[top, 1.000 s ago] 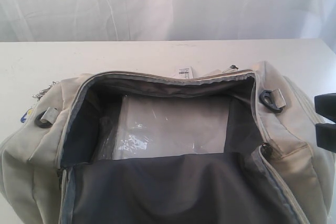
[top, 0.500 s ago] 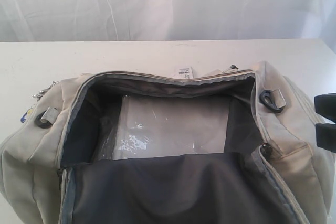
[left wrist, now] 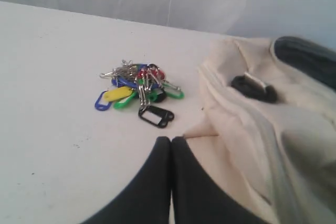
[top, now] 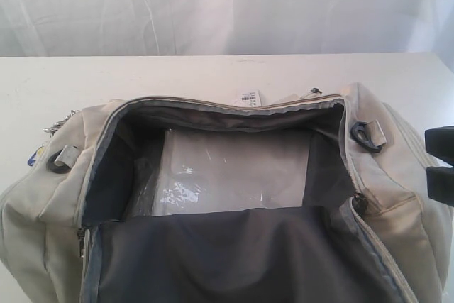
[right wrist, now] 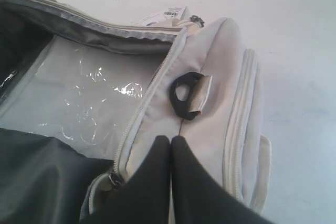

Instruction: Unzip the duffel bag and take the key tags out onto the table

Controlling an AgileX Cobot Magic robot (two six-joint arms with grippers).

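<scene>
You are looking at one duffel bag (top: 397, 168), sitting at the near edge of the table (top: 142, 76) and taking up most of its width. Its top zipper is standing open, and the flap is folding toward the near edge, showing dark lining. One sheet of clear crinkled plastic (top: 234, 168) is lying inside. Two black strap rings are showing on the bag, one (top: 58, 161) toward the left edge and one (top: 363, 136) toward the right. One white barcode label (top: 248, 96) is peeking out behind the far rim.

One bunch of key tags (left wrist: 128, 90) is lying on the table outside the bag, just beside its left end. It is showing yellow, blue, green and black-framed tags on metal rings.

You are keeping the left gripper (left wrist: 171, 141) pinched closed and empty, near the bunch but apart from it. The right gripper (right wrist: 171, 139) is likewise pressed together on nothing, hanging over the bag's right end.

The tabletop is plain white and bare toward the far edge, where a pale curtain (top: 213, 5) is hanging.
</scene>
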